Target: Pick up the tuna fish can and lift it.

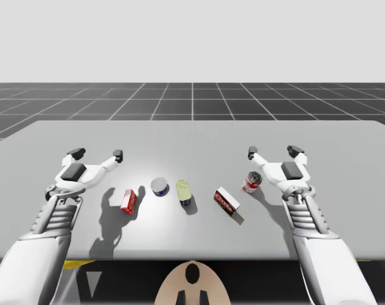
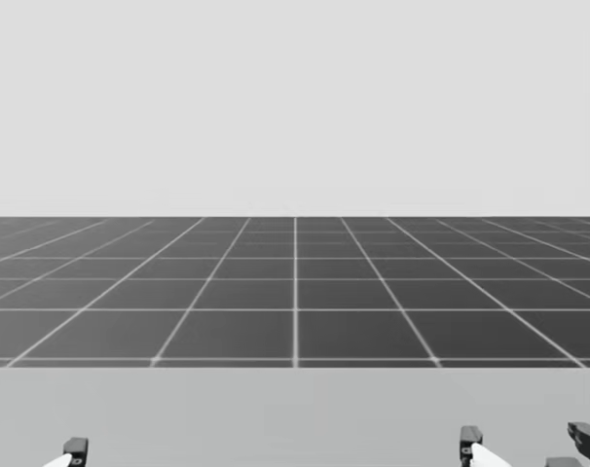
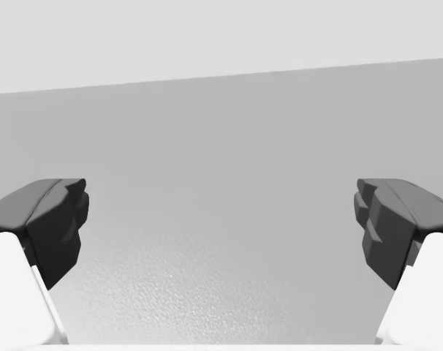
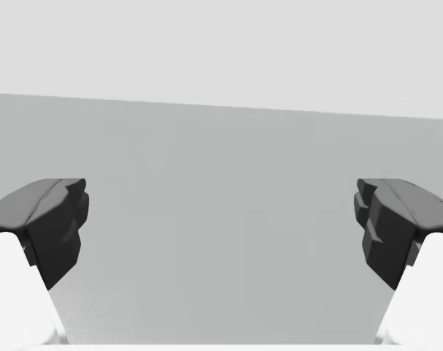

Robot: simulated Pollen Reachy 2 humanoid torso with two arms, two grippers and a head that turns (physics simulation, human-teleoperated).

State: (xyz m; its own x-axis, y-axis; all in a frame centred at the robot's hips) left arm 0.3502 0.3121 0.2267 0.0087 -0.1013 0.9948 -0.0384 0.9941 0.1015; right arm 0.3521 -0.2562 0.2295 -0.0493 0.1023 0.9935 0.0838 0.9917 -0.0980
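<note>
A: Eyes on the tuna fish can [image 1: 159,187]: short, round, blue-walled, standing on the grey table [image 1: 192,136], about halfway between the front and back edges, a little left of middle.

B: Flanked just to the left by a red box [image 1: 130,201], just to the right by a yellow-green can [image 1: 185,192]. Touching neither.

A: Further right, a second red box [image 1: 227,201], then a red-and-white can [image 1: 253,182].

B: And the left gripper [image 1: 97,154]? Hovers well apart from the tuna fish can, out beyond the first box, jaws spread wide, gripping nothing.

A: Same story for the right gripper [image 1: 273,152]: jaws wide apart, just beside the red-and-white can, not closed on it.

B: Confirmed from both wrists: dark fingers far apart, plain tabletop ahead.
</note>
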